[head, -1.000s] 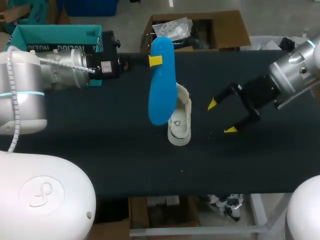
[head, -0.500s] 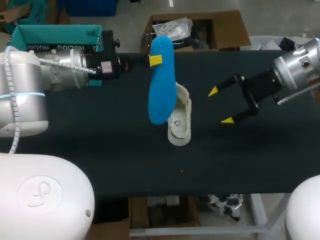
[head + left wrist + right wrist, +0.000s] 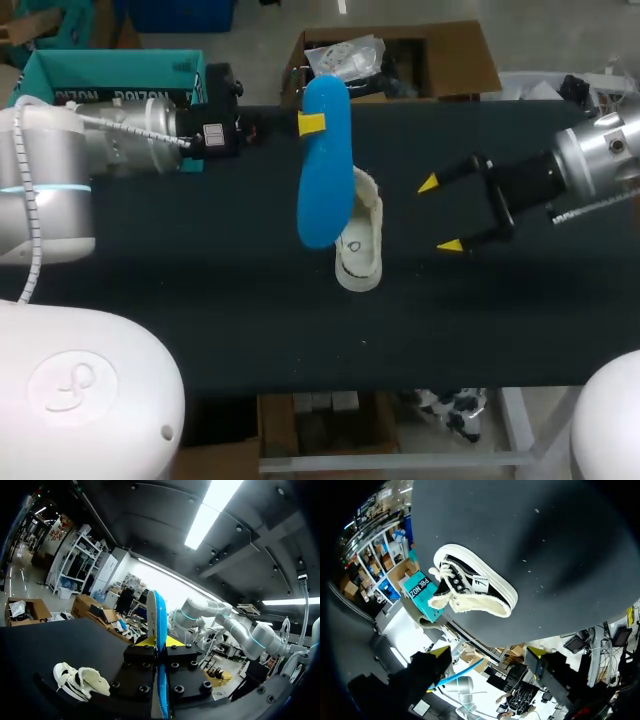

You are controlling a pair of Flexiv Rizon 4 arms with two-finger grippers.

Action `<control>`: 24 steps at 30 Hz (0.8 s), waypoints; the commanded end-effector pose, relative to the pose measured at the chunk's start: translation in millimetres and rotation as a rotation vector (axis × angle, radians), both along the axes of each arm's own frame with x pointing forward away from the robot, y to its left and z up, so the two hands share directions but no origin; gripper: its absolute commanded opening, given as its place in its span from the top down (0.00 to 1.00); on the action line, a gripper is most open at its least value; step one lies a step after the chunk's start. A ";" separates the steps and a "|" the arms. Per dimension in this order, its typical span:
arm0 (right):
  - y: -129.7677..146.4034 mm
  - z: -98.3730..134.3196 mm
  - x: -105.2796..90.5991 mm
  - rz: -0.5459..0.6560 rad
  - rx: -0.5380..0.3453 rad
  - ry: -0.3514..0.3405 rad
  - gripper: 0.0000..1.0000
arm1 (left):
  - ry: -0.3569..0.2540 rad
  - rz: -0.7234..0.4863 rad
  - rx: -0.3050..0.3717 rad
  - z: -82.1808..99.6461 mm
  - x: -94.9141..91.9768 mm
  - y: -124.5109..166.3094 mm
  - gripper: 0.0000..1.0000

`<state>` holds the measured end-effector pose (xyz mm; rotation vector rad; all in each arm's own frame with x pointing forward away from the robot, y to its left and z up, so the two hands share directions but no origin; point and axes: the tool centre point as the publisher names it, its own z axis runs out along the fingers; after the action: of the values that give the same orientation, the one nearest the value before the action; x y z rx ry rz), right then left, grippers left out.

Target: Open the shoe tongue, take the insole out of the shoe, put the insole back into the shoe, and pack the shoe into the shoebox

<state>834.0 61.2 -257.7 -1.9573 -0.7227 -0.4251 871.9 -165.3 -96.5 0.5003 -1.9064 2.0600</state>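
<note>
My left gripper [image 3: 312,122] is shut on the heel end of a blue insole [image 3: 322,175], holding it in the air over the table's middle. In the left wrist view the insole [image 3: 159,615] shows edge-on, pinched in that gripper [image 3: 159,642]. A cream and black shoe [image 3: 358,243] lies on the black table just under and to the right of the insole; it also appears in the wrist views [image 3: 80,680] [image 3: 470,587]. My right gripper [image 3: 440,214] hangs open, to the right of the shoe and apart from it [image 3: 487,654]. A teal shoebox [image 3: 110,75] stands at the back left.
The black table [image 3: 230,300] spreads wide in front of the shoe and to both sides. My left arm [image 3: 120,140] lies along the back left, in front of the shoebox.
My right gripper has drawn back a little to the right and turned, staying open. The left arm, the insole and the shoe have not moved.
</note>
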 end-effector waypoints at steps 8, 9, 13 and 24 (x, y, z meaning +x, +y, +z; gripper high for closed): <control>1.4 4.5 2.8 -0.144 -0.010 0.175 0.00 | -0.001 -0.022 -0.013 -2.3 2.7 0.1 1.00; 1.7 4.1 2.4 -0.215 0.013 0.277 0.00 | -0.001 -0.022 -0.013 -2.3 2.7 0.1 1.00; 8.3 7.5 -5.5 -0.283 -0.072 0.355 0.00 | -0.001 -0.022 -0.013 -2.3 2.7 0.1 1.00; 8.3 7.5 -5.5 -0.283 -0.072 0.355 0.00 | -0.001 -0.022 -0.013 -2.3 2.7 0.1 1.00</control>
<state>832.6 69.3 -252.8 -2.1241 -0.2451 -0.2026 875.0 -165.0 -98.5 0.4707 -1.8916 2.0560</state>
